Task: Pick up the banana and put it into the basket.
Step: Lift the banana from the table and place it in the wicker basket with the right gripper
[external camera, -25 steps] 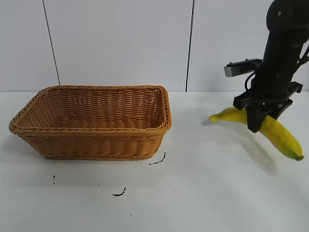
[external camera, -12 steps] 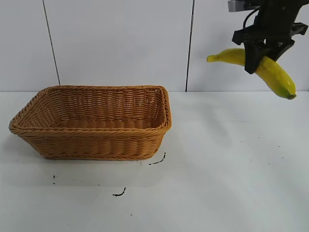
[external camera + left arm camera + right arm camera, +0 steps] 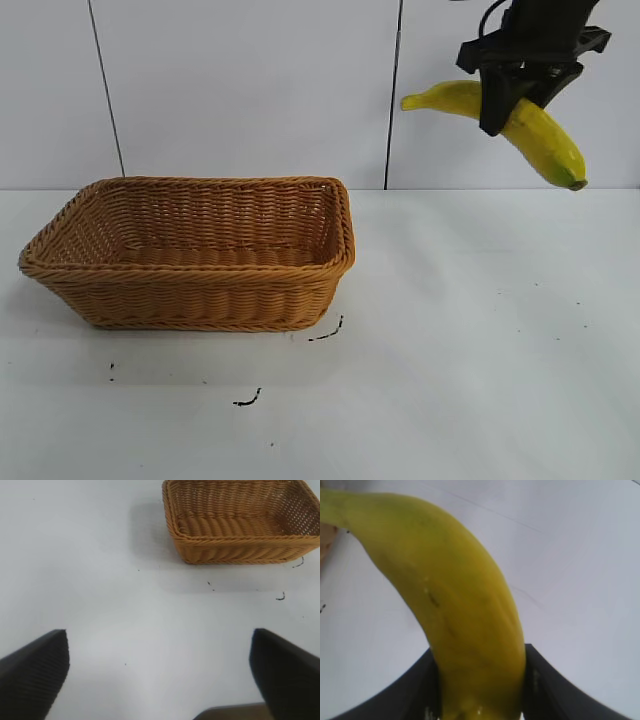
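Observation:
The yellow banana (image 3: 540, 140) hangs high in the air at the upper right, held near its middle by my right gripper (image 3: 497, 110), which is shut on it. In the right wrist view the banana (image 3: 465, 615) fills the middle, with a black finger on each side. The tan woven basket (image 3: 190, 300) stands on the white table at the left, well below and to the left of the banana; it holds nothing. My left gripper (image 3: 159, 675) is open and holds nothing, above bare table, with the basket (image 3: 240, 550) farther off.
The white table (image 3: 470, 350) has small black marks (image 3: 325, 334) in front of the basket. A white panelled wall stands behind. A brown edge (image 3: 230, 714) shows at the border of the left wrist view.
My right gripper lifted the banana off the table high into the air, then moved it a little to the left toward the basket. The basket has not moved.

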### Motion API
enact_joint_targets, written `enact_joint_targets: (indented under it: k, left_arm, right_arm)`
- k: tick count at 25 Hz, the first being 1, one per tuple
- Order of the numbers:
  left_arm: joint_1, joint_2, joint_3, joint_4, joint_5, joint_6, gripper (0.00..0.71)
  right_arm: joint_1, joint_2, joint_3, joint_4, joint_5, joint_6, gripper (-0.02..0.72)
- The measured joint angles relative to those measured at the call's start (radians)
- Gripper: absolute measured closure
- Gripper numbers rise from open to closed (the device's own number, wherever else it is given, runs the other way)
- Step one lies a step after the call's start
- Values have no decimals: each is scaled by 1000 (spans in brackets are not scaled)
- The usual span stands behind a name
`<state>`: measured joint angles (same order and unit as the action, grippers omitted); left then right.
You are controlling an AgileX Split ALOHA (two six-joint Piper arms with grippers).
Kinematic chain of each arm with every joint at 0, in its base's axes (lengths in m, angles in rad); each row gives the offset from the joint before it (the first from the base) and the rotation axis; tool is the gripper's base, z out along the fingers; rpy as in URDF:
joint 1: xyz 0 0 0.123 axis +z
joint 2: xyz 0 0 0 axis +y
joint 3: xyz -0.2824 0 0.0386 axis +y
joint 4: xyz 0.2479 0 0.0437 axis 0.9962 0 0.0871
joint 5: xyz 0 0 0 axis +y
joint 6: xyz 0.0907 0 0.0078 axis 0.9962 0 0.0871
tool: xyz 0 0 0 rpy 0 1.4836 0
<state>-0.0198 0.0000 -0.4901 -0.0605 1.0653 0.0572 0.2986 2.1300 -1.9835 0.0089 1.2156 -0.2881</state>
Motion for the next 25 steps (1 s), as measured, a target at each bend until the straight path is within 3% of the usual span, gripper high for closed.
enact_joint_targets:
  k: [6,20,25]
  left_arm:
    - [0,0,0,0,0,0,15]
    - [0,0,0,0,0,0,15]
    - [0,0,0,0,0,0,15]
  right_arm:
    - [102,0,0,-9,-80,-45,386]
    - [359,4,0,-46,-477,-244,386]
    - [392,49,0,-103,-537,-300,386]
